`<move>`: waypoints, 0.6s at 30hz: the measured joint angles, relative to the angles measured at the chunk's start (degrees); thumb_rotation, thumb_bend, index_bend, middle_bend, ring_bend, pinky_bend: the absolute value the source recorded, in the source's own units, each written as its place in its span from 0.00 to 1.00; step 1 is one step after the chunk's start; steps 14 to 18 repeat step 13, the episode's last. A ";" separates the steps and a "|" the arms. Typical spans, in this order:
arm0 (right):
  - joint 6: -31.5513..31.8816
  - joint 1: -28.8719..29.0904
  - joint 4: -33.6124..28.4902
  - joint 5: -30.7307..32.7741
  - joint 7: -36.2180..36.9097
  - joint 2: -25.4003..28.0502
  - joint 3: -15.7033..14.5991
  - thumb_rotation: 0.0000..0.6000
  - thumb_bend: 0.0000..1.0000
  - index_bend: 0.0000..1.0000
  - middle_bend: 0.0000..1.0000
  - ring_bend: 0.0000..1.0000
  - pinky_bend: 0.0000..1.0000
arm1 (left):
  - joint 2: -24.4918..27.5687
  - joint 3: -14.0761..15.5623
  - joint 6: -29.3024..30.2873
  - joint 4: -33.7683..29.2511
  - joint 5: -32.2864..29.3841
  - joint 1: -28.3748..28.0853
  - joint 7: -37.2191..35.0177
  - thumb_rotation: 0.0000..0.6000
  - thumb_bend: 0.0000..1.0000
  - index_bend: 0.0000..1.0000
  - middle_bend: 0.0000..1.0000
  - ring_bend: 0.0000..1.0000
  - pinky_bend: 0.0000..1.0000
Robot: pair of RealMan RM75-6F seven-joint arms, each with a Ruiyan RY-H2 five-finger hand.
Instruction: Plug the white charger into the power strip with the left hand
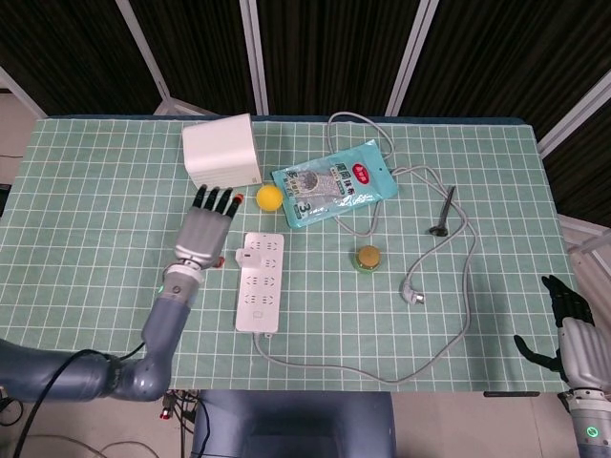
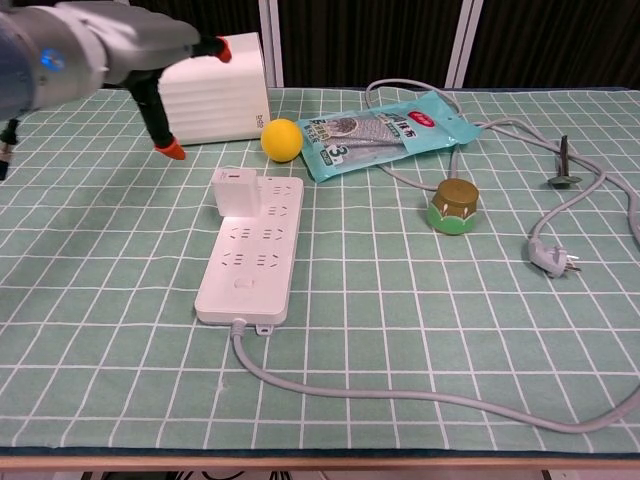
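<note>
The white charger (image 2: 235, 193) stands plugged into the far end of the white power strip (image 2: 249, 257), seen also from the head as charger (image 1: 244, 257) on power strip (image 1: 260, 294). My left hand (image 1: 202, 235) hovers to the left of the strip, fingers spread, holding nothing; in the chest view the left hand (image 2: 120, 55) is raised at the upper left, clear of the charger. My right hand (image 1: 573, 335) hangs open off the table's right front corner.
A white box (image 1: 222, 153) and a yellow ball (image 1: 270, 197) lie behind the strip. A packet of cleaning cloths, a small green jar (image 1: 368, 258), a black tool (image 1: 444, 216) and a grey cable with plug (image 1: 412, 297) occupy the right half.
</note>
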 measured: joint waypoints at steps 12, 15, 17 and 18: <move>1.78 -0.10 0.99 -1.06 -3.33 -1.29 -0.06 1.00 0.34 0.00 0.00 0.00 0.00 | 6.17 17.67 18.09 0.81 29.61 29.35 -28.15 1.00 0.04 0.00 0.00 0.00 0.00; 1.81 -0.10 1.08 -1.14 -3.48 -1.34 -0.10 1.00 0.34 0.00 0.00 0.00 0.00 | 6.28 18.40 18.78 2.12 30.54 31.17 -29.71 1.00 0.04 0.00 0.00 0.00 0.00; 1.81 -0.10 1.08 -1.14 -3.48 -1.34 -0.10 1.00 0.34 0.00 0.00 0.00 0.00 | 6.28 18.40 18.78 2.12 30.54 31.17 -29.71 1.00 0.04 0.00 0.00 0.00 0.00; 1.81 -0.10 1.08 -1.14 -3.48 -1.34 -0.10 1.00 0.34 0.00 0.00 0.00 0.00 | 6.28 18.40 18.78 2.12 30.54 31.17 -29.71 1.00 0.04 0.00 0.00 0.00 0.00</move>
